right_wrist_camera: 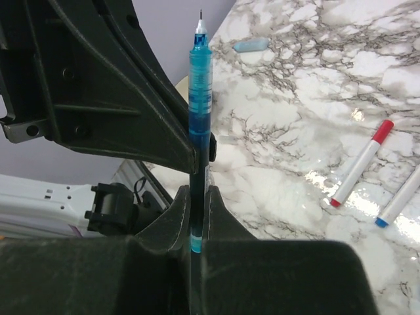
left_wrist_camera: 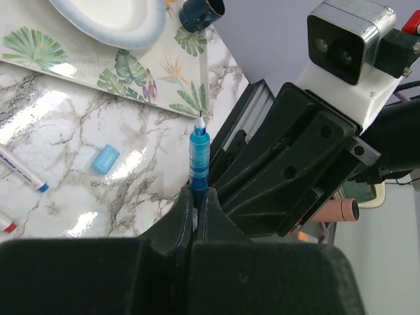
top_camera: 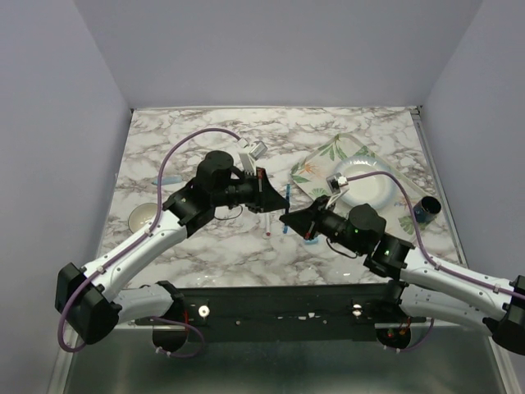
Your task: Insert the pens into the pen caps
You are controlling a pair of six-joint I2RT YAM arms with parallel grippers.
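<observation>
The blue pen [right_wrist_camera: 199, 92] is held in the air above the marble tabletop [right_wrist_camera: 315, 98], pinched by both tools at once. The right tool [right_wrist_camera: 199, 197] is clamped on its back end, and the writing tip points away from that wrist. The left tool [left_wrist_camera: 195, 197] is closed on the barrel just ahead, its fingers crossing the other pair. A light blue cap [left_wrist_camera: 105, 159], a red-ended white pen [right_wrist_camera: 359, 164] and a blue-ended white pen [right_wrist_camera: 400, 198] lie on the tabletop, apart from both tools.

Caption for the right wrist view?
Right gripper and left gripper both pinch the blue pen; two white pens lie on the marble table.
</observation>
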